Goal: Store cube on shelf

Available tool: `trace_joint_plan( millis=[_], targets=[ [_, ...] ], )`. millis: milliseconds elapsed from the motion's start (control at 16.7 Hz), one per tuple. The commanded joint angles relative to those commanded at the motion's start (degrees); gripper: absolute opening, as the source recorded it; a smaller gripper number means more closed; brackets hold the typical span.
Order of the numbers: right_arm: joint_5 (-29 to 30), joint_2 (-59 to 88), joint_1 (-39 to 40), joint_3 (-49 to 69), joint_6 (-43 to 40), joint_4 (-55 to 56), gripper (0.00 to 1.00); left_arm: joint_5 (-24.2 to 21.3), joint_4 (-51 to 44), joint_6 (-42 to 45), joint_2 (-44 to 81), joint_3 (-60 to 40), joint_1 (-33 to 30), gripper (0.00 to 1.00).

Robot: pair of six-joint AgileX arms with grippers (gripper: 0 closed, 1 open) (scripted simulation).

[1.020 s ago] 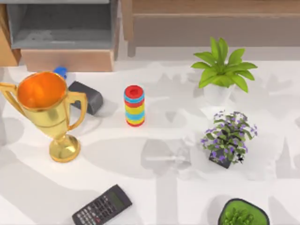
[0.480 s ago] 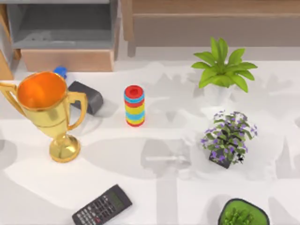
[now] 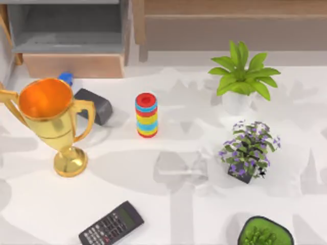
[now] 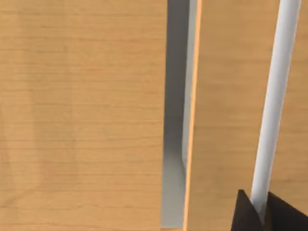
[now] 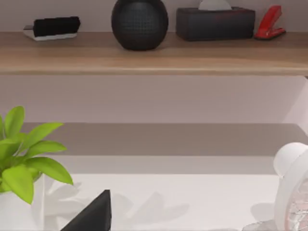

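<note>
The cube is out of view. The shelf (image 3: 230, 7), a long light-brown wooden ledge with a grey-brown panel under it, runs along the table's far edge to the right of centre. In the right wrist view the shelf (image 5: 154, 60) lies ahead at a distance, and a dark part of my right gripper (image 5: 96, 214) shows at the picture's lower edge above the white table. My left gripper (image 4: 262, 216) shows as dark tips close against light wooden panels (image 4: 82, 115) and a white bar.
On the table stand a gold trophy (image 3: 51, 120), a striped ring stack (image 3: 146, 115), a black box (image 3: 94, 104), a calculator (image 3: 111, 224), a green plant (image 3: 242, 76) and a purple-flowered plant (image 3: 249, 149). A grey compartment (image 3: 66, 30) sits far left. A black ball (image 5: 139, 21), a dark box and a red stapler occupy the shelf.
The wooden piece at the top view's left edge has drawn back to the left, and the shadows on the table have shifted. The things on the table have not moved.
</note>
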State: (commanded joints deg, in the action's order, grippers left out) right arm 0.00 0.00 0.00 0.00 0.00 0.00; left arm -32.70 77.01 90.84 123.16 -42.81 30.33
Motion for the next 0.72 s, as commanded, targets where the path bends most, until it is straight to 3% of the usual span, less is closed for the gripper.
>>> trace_joint_plan(
  millis=[420, 720],
  targets=[
    [0.0, 0.0, 0.0, 0.0, 0.0, 0.0, 1.00, -1.7, 2.4, 0.2, -1.8, 2.8, 1.5, 0.00],
    [0.0, 0.0, 0.0, 0.0, 0.0, 0.0, 1.00, -5.8, 6.4, 0.4, -4.5, 10.7, 5.6, 0.00]
  ],
)
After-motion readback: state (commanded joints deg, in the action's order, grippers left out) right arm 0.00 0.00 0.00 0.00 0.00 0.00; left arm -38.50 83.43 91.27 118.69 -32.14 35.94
